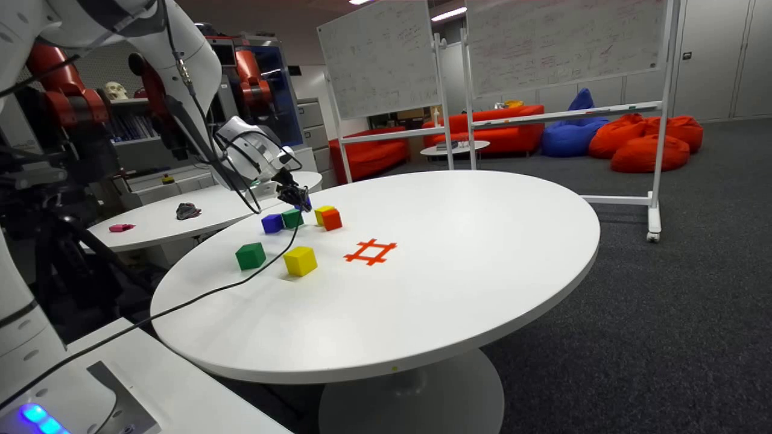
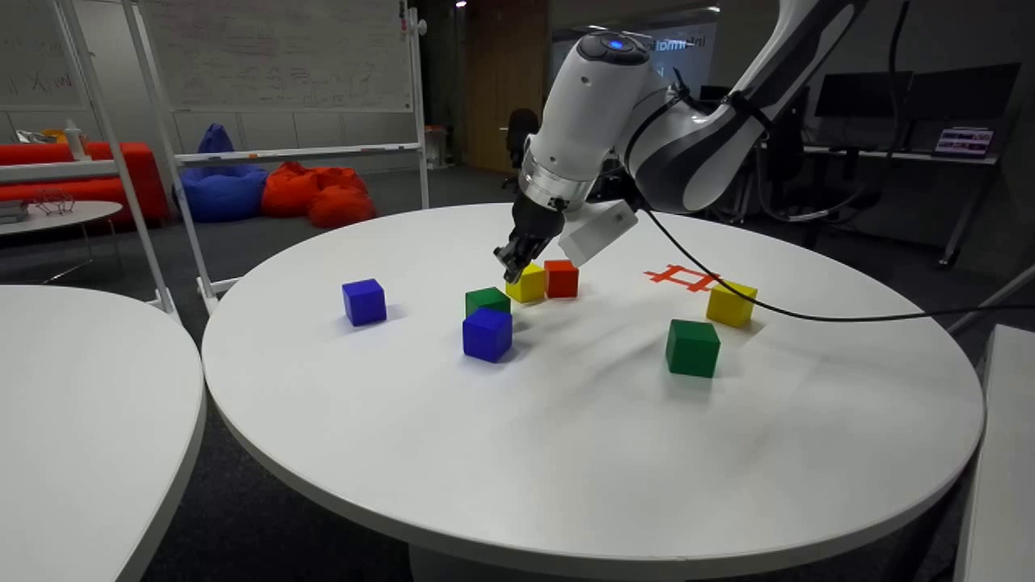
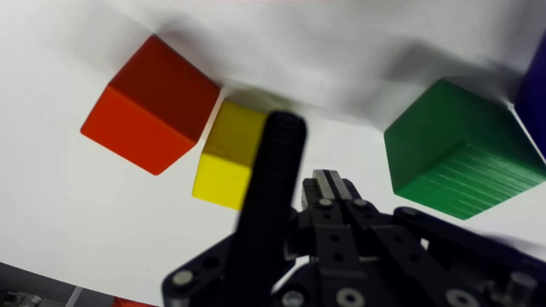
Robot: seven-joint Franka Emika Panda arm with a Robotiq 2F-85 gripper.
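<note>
The gripper (image 3: 330, 183) is clenched: in the wrist view its two fingertips are pressed together. It hangs above the white tabletop (image 2: 566, 453), and its tips show in the space between a yellow cube (image 3: 226, 157) and a green cube (image 3: 465, 149). A black bar (image 3: 271, 192), a little blurred, covers one side of the yellow cube. Just beside this yellow cube lies a red cube (image 3: 149, 106), and just beside the green cube there is a dark blue cube (image 3: 535, 98), cut by the edge of the view.

In an exterior view, another blue cube (image 2: 364, 301) stands alone, well apart from this group. On the opposite side of the group, a separate green cube (image 2: 693, 347) and a separate yellow cube (image 2: 732, 305) stand near each other. A thin black cable (image 2: 841, 319) crosses in front of the separate yellow cube. Near it, orange-red strips (image 1: 365, 259) form a square with crossed corners on the surface.
</note>
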